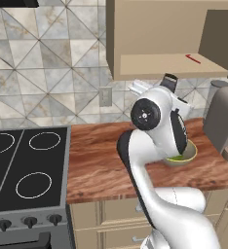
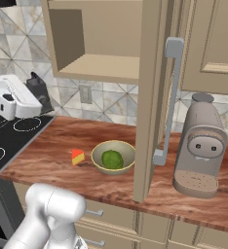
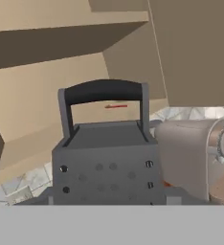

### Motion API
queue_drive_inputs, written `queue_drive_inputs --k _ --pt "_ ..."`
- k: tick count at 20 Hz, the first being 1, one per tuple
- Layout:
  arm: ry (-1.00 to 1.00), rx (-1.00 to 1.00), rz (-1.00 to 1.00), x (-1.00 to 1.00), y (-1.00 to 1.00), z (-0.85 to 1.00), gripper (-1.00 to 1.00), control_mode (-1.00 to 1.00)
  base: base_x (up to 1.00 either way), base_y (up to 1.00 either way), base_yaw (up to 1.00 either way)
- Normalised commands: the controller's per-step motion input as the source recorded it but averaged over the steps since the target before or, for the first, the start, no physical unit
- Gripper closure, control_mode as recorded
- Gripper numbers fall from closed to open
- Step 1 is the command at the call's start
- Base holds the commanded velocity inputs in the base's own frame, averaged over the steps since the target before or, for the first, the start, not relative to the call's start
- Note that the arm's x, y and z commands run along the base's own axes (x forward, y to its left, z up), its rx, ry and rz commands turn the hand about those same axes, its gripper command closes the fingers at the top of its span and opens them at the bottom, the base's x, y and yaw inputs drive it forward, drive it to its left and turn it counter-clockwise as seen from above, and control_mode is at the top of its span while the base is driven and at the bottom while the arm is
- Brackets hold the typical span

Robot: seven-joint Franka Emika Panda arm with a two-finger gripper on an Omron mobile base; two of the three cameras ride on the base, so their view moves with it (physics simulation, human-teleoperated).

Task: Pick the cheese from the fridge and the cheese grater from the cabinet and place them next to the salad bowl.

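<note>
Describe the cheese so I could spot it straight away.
Find the reddish wooden counter beside the black stovetop. On it sits a round tan salad bowl of greens, and just to the bowl's left lies the cheese: a small yellow-orange wedge with a red face, the counter's only brightly coloured item.

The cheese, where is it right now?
In the right base view the cheese sits on the wooden counter, just left of the salad bowl and right of the stove.
</note>
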Motion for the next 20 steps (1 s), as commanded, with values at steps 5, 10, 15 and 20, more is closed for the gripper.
queue_drive_inputs --k 5,10,15,20 --pt "0.15 -0.23 -0.01 0.00 0.32 -0.46 1.00 -1.00 0.00 0.00 0.00" --pt "0.13 -0.22 0.00 -0.03 0.30 -0.40 1.00 -1.00 0.00 0.00 0.00" --pt "0.18 -0.19 0.00 0.08 0.24 -0.46 1.00 -1.00 0.00 0.00 0.00" --pt "0.20 -0.05 0.01 0.32 0.12 -0.38 1.00 -1.00 0.00 0.00 0.00"
